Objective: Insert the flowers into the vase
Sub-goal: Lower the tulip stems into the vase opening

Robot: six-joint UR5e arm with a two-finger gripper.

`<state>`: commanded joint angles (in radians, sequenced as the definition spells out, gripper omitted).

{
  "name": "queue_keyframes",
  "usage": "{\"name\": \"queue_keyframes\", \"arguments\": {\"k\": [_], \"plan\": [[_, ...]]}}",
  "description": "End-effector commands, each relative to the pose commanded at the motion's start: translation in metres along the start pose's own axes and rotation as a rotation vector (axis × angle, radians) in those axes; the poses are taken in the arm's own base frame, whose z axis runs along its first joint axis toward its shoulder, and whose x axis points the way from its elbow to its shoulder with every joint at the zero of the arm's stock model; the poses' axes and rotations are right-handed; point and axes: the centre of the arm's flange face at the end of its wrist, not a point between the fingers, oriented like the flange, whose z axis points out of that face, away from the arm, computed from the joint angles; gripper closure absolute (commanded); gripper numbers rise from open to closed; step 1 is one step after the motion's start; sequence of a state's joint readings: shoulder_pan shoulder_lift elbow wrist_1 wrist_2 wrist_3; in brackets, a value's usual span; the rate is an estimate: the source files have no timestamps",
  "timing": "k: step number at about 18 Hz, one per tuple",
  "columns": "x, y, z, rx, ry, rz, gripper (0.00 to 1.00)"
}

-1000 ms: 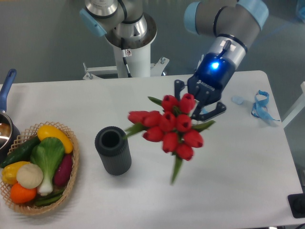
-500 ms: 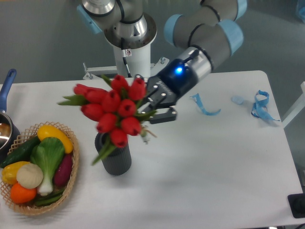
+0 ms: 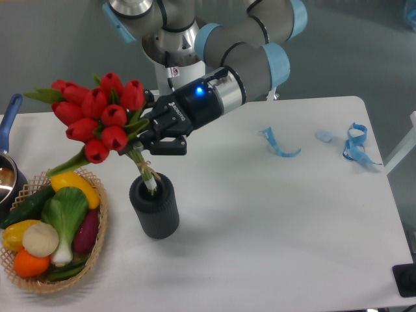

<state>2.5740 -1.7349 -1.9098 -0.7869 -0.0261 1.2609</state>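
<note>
- Camera view, far left: a pan sits at the table edge, and just right of it a basket of vegetables lies close beside the vase, so there is little room on that side for a swing of leaves.
- Flowers: the red heads lean up and to the left, over the basket's near corner; the tied stem ends point down into the mouth of the vase and appear to have just entered it, though how deep cannot be told.
- Gripper: its jaws are closed on the stems just below the heads, directly above the vase.
- Step in hand, as I judge it: the insertion itself, stems at the mouth but the bunch not yet seated.
- Next move likely calls for tipping the bunch more upright and lowering it straight, keeping the stems off the rim so the vase is not pushed over, then letting go.
- Right of the vase: the table is bare for a long stretch; blue ribbon scraps lie well apart, so retreat that way looks safest.
</note>
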Motion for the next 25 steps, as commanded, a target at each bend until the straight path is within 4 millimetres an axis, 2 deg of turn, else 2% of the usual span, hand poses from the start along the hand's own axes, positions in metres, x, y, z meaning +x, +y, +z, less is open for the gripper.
{"name": "queue_keyframes", "arguments": {"k": [8,14,18,25], "plan": [[-0.003,0.021,-0.001,-0.007,-0.003,-0.041,0.76],[-0.008,0.063,-0.002,-0.006,-0.005,-0.129,0.74],[-0.016,0.093,-0.003,-0.009,-0.008,-0.123,0.74],[-0.021,0.121,-0.009,-0.072,-0.027,-0.14,0.74]]}}
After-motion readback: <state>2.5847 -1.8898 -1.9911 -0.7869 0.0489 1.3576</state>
